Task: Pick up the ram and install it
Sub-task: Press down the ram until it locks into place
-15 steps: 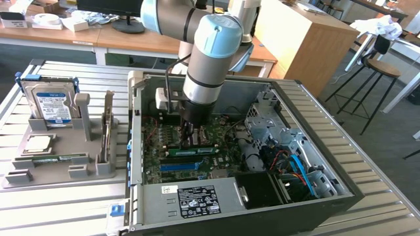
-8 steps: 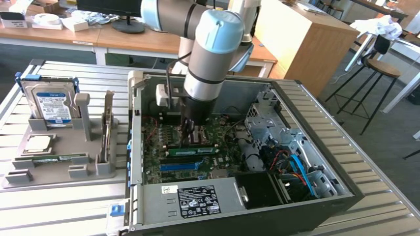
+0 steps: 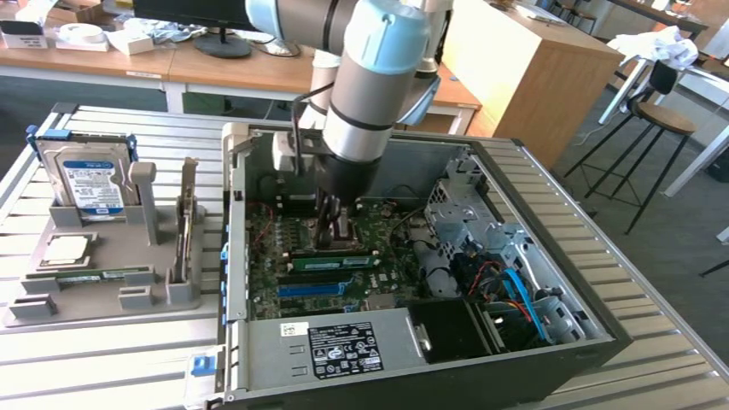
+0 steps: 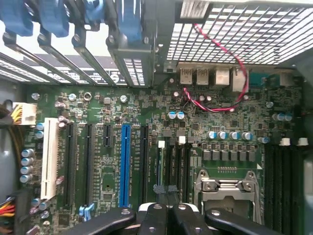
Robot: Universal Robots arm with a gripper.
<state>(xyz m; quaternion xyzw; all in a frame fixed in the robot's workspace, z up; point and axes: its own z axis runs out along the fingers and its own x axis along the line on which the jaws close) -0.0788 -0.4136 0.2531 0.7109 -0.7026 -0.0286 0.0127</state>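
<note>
Exterior view: gripper (image 3: 338, 229) down inside open computer case (image 3: 547, 248), fingers closed over motherboard (image 3: 330, 273). Green ram stick (image 3: 333, 259) lies seated in slot at 6 o'clock of gripper. Second stick (image 3: 187, 224) upright in grey holder (image 3: 102, 290), 9 o'clock.

Wrist view: black fingers (image 4: 155, 218) pinched together above slots; ram edge (image 4: 159, 169) thin, green. Install looks near done.

From my remote station I saw even daylight over the slatted table (image 3: 102, 359), a deep shadow inside the computer case (image 3: 456, 333), glare washing out the perforated metal grille (image 4: 244, 29), and the nearest black parts of the gripper (image 4: 164, 215) slightly blurred.
</note>
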